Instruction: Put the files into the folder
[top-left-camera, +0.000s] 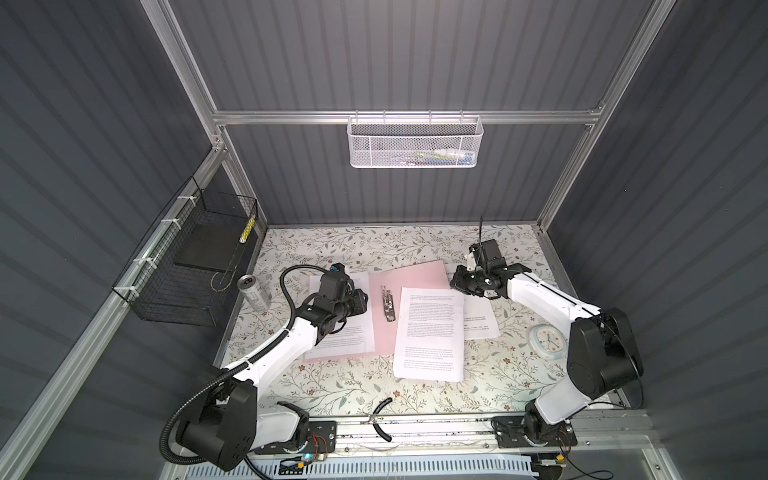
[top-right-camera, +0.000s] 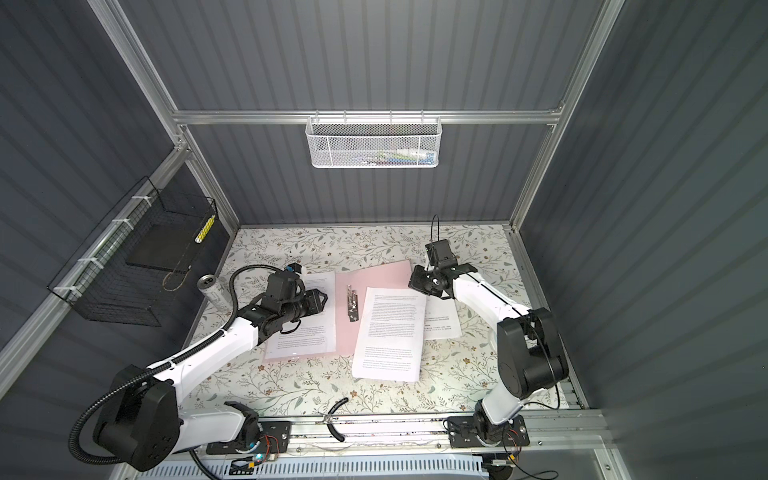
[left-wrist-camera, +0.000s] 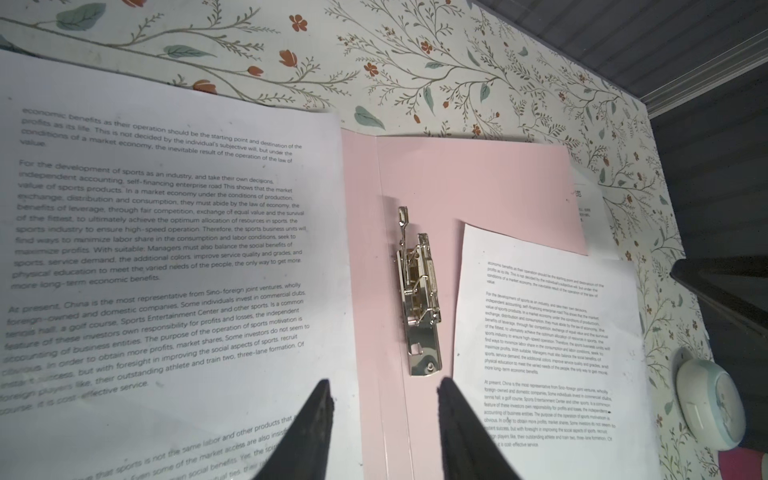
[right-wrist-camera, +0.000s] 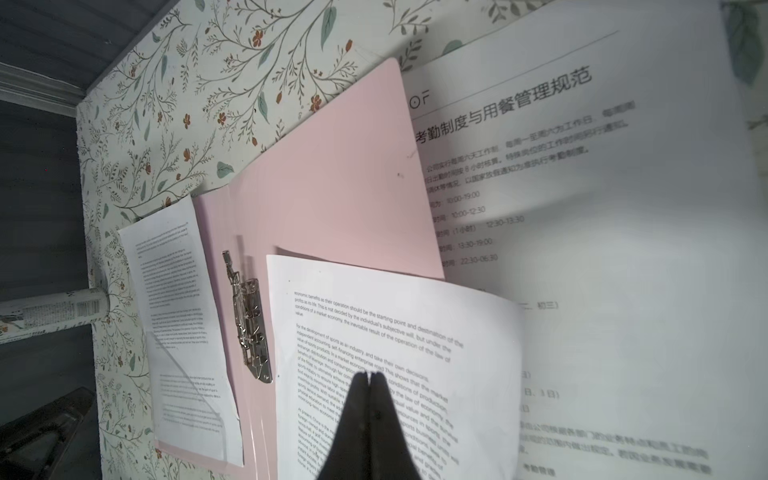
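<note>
Folder (top-left-camera: 415, 276) open flat on the table (top-left-camera: 332, 390), files (top-left-camera: 428, 332) on both covers, one more sheet beside its right edge. Over its left cover, left hand (left-wrist-camera: 384, 382) parted, empty; at its right edge, right hand (right-wrist-camera: 369, 376) pinched closed, empty. Left of it, wire basket (top-left-camera: 195, 266) holding a black slab (top-left-camera: 208, 249).

Folder (left-wrist-camera: 478, 187) looks matt, its clip (left-wrist-camera: 419, 299) shiny metal, files (left-wrist-camera: 166, 228) paper.

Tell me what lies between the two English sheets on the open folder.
The metal clip, on a bare pink strip of the folder; both top views and the left wrist view show it.
</note>
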